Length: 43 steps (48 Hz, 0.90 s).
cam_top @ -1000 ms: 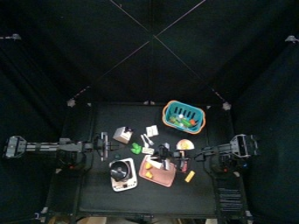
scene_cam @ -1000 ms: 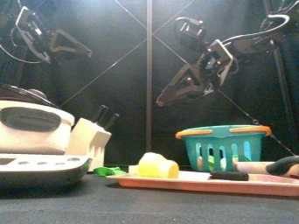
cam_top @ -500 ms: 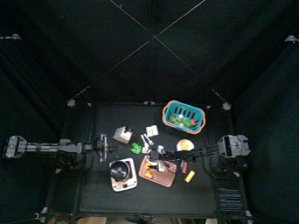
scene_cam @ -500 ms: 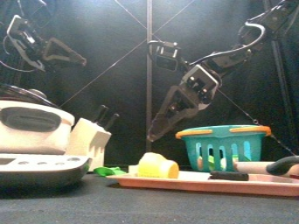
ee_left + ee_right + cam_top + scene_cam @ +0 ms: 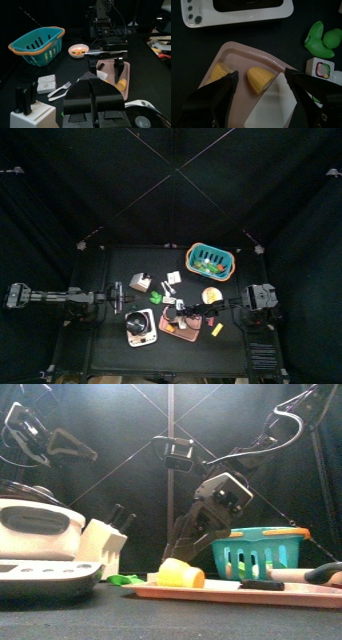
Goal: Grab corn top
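Two yellow corn pieces lie on the pink cutting board [image 5: 238, 52]. In the right wrist view the tapered corn top [image 5: 261, 79] sits between my jaws, and the other piece [image 5: 218, 71] is partly hidden behind one finger. My right gripper [image 5: 264, 97] is open and hangs just above the board [image 5: 194, 325], holding nothing. From the front, one corn piece [image 5: 178, 572] lies under the right gripper [image 5: 182, 544]. My left gripper [image 5: 93, 87] rests shut at the table's left [image 5: 114, 296].
A knife [image 5: 301, 579] lies on the board beside the corn. A teal basket [image 5: 210, 257] stands behind it. A white cooker [image 5: 47, 544] and a knife block [image 5: 104, 539] stand on the left, green pieces [image 5: 323, 37] by the board, and a small bowl [image 5: 80, 49] near the basket.
My right gripper has come down and leftward to just above the corn on the board, and its jaws have spread wider. The left arm has moved a little.
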Motion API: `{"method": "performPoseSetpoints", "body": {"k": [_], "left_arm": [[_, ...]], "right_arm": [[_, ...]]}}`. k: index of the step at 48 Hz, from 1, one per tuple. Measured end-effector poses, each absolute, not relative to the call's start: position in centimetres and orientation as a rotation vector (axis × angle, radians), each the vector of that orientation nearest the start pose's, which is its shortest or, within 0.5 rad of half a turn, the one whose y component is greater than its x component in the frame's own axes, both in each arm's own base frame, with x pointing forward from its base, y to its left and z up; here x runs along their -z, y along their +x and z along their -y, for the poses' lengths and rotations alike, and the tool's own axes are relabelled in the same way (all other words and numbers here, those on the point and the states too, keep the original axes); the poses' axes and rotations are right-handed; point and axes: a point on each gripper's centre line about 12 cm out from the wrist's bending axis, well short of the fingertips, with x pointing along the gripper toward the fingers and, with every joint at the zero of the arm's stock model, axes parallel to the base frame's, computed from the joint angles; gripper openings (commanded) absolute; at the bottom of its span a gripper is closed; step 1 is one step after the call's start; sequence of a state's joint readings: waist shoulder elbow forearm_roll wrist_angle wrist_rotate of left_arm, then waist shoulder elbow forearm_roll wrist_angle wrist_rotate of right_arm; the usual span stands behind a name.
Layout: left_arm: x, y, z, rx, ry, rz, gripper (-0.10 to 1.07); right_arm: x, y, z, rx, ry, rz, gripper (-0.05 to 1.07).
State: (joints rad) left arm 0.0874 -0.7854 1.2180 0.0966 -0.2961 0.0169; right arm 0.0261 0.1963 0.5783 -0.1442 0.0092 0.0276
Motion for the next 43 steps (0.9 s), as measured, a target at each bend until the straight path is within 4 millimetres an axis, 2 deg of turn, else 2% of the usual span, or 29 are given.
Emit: {"method": "performPoseSetpoints", "body": {"k": [21, 37, 43], "left_arm": [[-23.9, 21.9, -1.6, -0.052, 0.101, -0.141, 0.02], [-23.8, 21.8, -1.6, -0.053, 0.101, -0.144, 0.02], [-23.8, 21.8, -1.6, -0.054, 0.101, -0.144, 0.02]], "right_arm": [[-10.4, 41.4, -0.8, -0.073, -0.142, -0.826, 0.98], [-10.3, 41.3, -0.8, -0.073, -0.144, -0.836, 0.75], [-10.3, 41.4, -0.8, -0.073, -0.144, -0.833, 0.69]]}}
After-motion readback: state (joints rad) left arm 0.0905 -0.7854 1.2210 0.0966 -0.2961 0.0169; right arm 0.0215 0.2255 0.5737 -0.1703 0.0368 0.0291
